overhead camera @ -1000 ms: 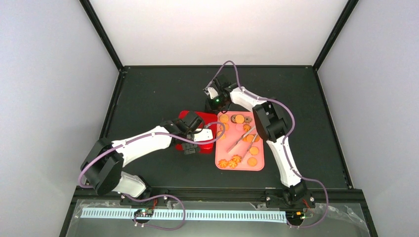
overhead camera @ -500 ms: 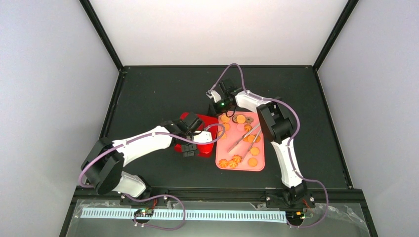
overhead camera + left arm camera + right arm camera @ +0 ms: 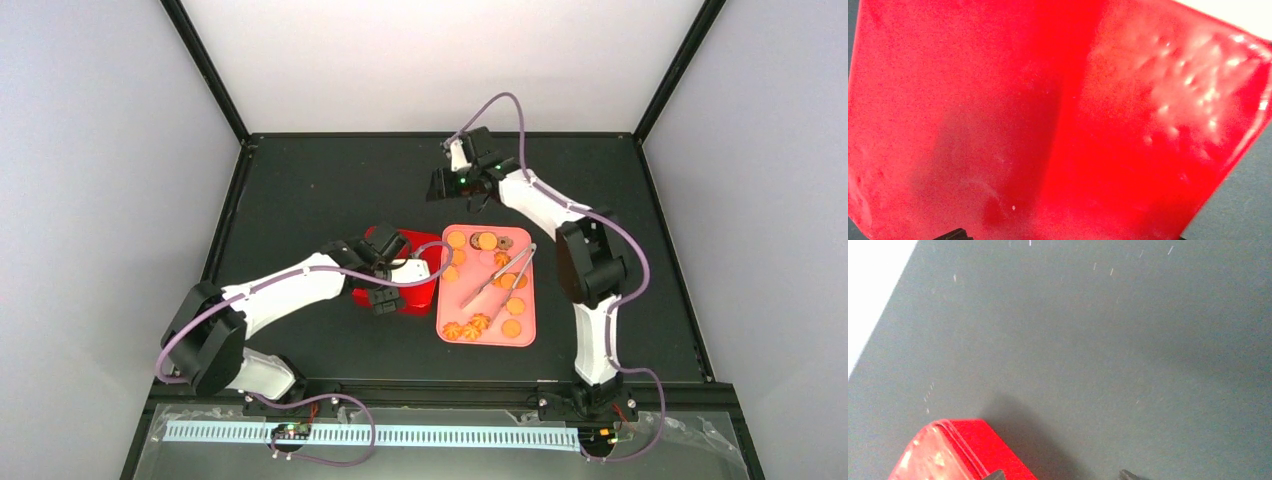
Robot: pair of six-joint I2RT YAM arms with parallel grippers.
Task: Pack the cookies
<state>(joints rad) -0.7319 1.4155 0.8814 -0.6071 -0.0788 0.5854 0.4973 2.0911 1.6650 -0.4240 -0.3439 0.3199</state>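
- The right arm's tool (image 3: 452, 185) now sits well back from the pink tray (image 3: 523, 332), over bare counter (image 3: 330, 180) toward the far edge; a second ago it hung at the tray's far-left corner, just beside the red container (image 3: 400, 245).
- Its wrist view shows dark counter and one corner of the red container (image 3: 948, 450) at the bottom edge. Only the very tips of its fingers peek in at the bottom, set apart, with nothing visible between them; it reads as open and empty.
- The left arm's tool (image 3: 385, 300) has barely shifted. It stays at the red container's near side, and its wrist view is filled with red plastic (image 3: 1048, 120). Its fingers are almost wholly out of frame, so whether it grips the container cannot be told.
- The cookies (image 3: 485, 241) lie on the pink tray: round ones along the far end and right side, ridged ones (image 3: 470, 327) near the front. Metal tongs (image 3: 497, 280) rest diagonally across the tray.
- No cookie can be seen in the red container from any view; the left arm covers much of it.
- Judged from this, the right arm's retreat frees the space over the container and tray, while the cookies on the tray are yet to be packed.
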